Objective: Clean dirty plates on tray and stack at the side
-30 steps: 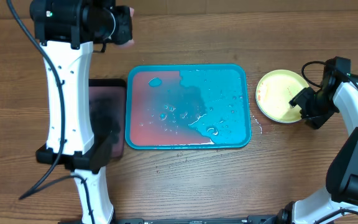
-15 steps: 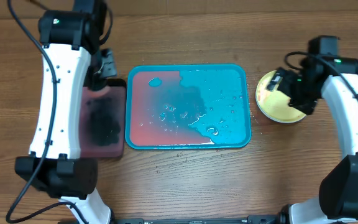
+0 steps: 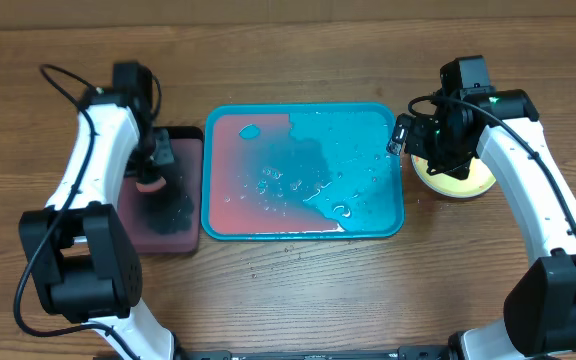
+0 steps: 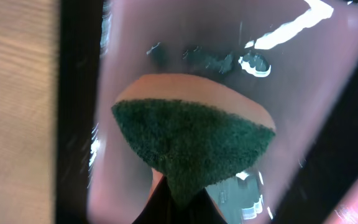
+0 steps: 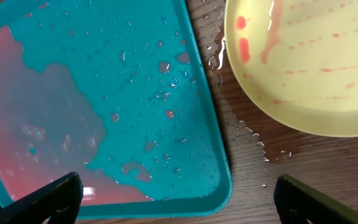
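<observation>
- Table (image 3: 298,290): wooden and wet with scattered drops around the tray's right near corner.
- Tray (image 3: 400,185): teal, lying flat midway between the table's left and right edges. Its left part is tinted reddish and its right part is beaded with water. No plate lies on it.
- Black tray (image 3: 168,232): lies just beside the teal tray, toward the table's left edge, and holds pinkish liquid.
- Lime-green plate (image 5: 316,68): sits on the table just off the tray's right rim, toward the right edge. It is smeared with red streaks and spots.
- Right gripper (image 5: 179,204): hangs over the plate's tray-side edge, with fingers (image 5: 39,199) spread wide and holding nothing.
- Left gripper (image 3: 153,165): is over the black tray, clamped on the sponge.
- Sponge (image 4: 191,149): has a green scouring face and a pinkish body, and is above the pink liquid.
</observation>
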`<state>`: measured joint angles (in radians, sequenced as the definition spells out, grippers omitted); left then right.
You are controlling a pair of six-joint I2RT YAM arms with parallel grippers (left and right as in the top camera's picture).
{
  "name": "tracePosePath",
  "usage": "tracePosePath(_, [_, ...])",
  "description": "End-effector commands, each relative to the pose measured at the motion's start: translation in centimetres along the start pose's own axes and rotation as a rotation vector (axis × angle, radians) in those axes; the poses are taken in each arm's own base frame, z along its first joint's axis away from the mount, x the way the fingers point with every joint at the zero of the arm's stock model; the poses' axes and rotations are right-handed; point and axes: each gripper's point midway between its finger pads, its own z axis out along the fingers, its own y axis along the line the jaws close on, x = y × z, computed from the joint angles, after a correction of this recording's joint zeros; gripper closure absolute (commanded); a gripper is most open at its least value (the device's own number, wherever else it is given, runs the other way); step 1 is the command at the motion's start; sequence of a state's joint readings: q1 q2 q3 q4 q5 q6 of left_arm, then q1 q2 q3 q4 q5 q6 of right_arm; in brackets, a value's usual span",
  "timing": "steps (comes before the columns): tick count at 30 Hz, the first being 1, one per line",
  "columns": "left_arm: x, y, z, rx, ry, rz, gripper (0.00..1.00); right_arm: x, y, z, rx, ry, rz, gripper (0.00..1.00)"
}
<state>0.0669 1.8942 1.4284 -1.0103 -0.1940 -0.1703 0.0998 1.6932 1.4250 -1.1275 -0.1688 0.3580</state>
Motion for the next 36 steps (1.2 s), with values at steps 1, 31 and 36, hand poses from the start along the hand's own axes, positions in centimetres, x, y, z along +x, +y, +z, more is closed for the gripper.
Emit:
tracePosePath(1, [0.6,-0.2,1.6,0.002,-0.021,0.139,0.96,-0.5,0.1,-0.9,-0.001,-0.030,-0.025,0.00])
tracePosePath(31, [-0.8,3.4,-21.0,0.131,-0.628,-0.081,0.00,-0.1,3.8,-23.8,-0.122,-0.491,-0.201,0.00])
tracePosePath(36, [-0.7,3.5,-21.3,0.132,-0.636,-0.082,0.00,3.5,4.3,-30.9,-0.232,-0.677,-0.243,0.00])
